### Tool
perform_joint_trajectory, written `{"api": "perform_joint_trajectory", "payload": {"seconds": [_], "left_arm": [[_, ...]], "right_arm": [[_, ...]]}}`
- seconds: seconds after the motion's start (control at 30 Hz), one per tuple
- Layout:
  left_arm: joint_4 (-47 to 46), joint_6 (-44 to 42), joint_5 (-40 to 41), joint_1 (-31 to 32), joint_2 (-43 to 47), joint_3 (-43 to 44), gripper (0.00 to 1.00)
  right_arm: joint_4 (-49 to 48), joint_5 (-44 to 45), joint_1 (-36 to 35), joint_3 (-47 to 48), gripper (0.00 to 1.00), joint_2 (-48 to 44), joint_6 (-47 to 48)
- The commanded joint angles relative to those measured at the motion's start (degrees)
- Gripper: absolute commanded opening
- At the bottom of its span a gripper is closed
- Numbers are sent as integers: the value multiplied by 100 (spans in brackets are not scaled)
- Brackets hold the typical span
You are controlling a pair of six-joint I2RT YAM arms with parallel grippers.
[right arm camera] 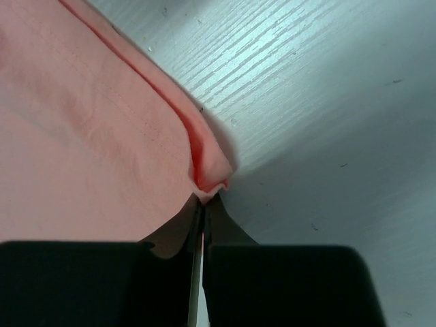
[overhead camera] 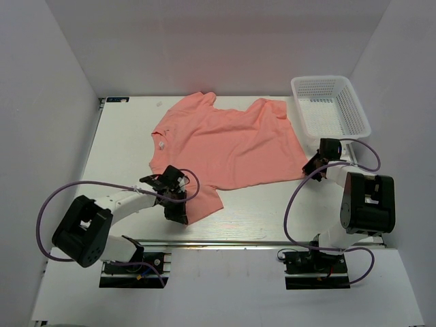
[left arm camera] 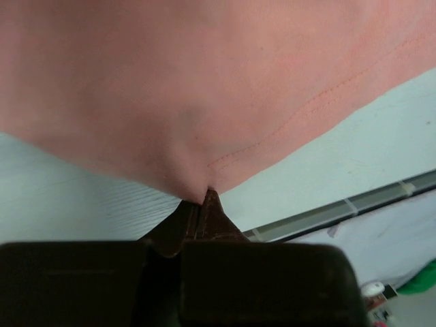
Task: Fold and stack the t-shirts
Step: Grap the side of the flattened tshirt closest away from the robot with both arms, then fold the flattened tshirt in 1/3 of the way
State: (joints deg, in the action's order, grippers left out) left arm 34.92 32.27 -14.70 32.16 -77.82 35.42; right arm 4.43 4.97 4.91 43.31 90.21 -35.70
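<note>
A white plastic mesh basket point(overhead camera: 330, 105) sits in the upper right of the overhead view, at the far right corner of the white worktop point(overhead camera: 266, 211). It is close to, but apart from, the plain salmon-pink short-sleeved cloth t-shirt point(overhead camera: 231, 143). The shirt lies spread across the middle of the frame, collar toward the left. The left arm point(overhead camera: 122, 201) stretches low from the lower left. The left end effector point(overhead camera: 180, 212) is pressed together on a stitched edge at the shirt's lower left corner. The right arm point(overhead camera: 364, 201) folds up at the right. The right end effector point(right arm camera: 204, 197) pinches a bunched corner at the shirt's right edge, below the basket.
</note>
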Motion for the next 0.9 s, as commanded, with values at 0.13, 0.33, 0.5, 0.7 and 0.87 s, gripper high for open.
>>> {"api": "perform_joint_trajectory", "payload": {"seconds": [0.13, 0.33, 0.5, 0.7, 0.87], "left_arm": [[-89, -335, 275, 18, 741, 114, 0], [-117, -476, 90, 18, 1304, 175, 0], [278, -529, 90, 18, 1445, 237, 0], [1087, -353, 28, 18, 1568, 290, 0], [1159, -107, -112, 18, 1928, 53, 0]], "right_arm": [[470, 224, -25, -270, 0, -627, 89], [1700, -145, -16, -463, 0, -1910, 318], [2869, -673, -7, -718, 0, -3105, 406], [4038, -278, -42, -772, 0, -3660, 372], [4207, -409, -7, -763, 0, -3599, 274]]}}
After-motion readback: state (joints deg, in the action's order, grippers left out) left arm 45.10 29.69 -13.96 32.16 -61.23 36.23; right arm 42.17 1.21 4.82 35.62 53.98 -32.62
